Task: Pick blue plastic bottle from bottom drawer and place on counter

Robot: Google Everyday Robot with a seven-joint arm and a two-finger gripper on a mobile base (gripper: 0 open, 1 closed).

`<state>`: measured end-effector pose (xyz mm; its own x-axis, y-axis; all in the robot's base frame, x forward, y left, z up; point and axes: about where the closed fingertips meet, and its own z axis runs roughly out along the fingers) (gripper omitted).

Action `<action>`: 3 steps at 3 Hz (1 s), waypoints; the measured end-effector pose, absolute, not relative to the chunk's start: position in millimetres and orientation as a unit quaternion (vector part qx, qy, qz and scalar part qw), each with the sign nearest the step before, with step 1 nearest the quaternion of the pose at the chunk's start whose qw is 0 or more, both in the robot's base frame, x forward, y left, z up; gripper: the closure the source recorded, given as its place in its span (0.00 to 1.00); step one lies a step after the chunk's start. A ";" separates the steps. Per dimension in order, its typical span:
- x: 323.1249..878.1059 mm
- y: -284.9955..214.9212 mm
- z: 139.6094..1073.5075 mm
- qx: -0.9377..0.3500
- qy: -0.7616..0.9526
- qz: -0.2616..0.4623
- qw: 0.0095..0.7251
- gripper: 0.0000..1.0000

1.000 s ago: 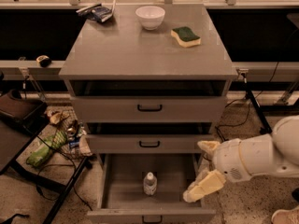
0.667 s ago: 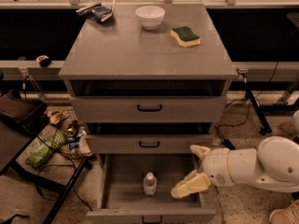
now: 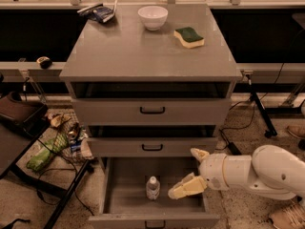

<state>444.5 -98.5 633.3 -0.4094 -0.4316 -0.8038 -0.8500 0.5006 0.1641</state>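
Note:
The blue plastic bottle [image 3: 152, 187], clear with a white cap, stands upright in the middle of the open bottom drawer [image 3: 121, 197]. My gripper [image 3: 188, 173] reaches in from the right over the drawer's right side, a short way right of the bottle and not touching it. Its two cream fingers [image 3: 187, 186] stand apart with nothing between them, one up by the middle drawer's front, one low in the drawer. The counter [image 3: 143, 51] is the cabinet's grey top above.
On the counter are a white bowl [image 3: 153, 17], a green and yellow sponge [image 3: 189, 36] and a dark packet [image 3: 100, 12] at the back left. A dark chair [image 3: 24, 123] and floor clutter [image 3: 52, 144] lie left of the cabinet. Cables and a stand leg [image 3: 259, 113] are at the right.
My arm has moved left and lower, bringing the gripper over the open bottom drawer and closer to the bottle. The bottle has not moved.

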 end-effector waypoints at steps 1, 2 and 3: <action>454.3 -77.9 595.4 -0.400 0.775 0.288 0.396 0.00; 496.2 -77.5 560.2 -0.403 0.747 0.251 0.466 0.00; 533.9 -86.3 514.1 -0.405 0.725 0.240 0.503 0.00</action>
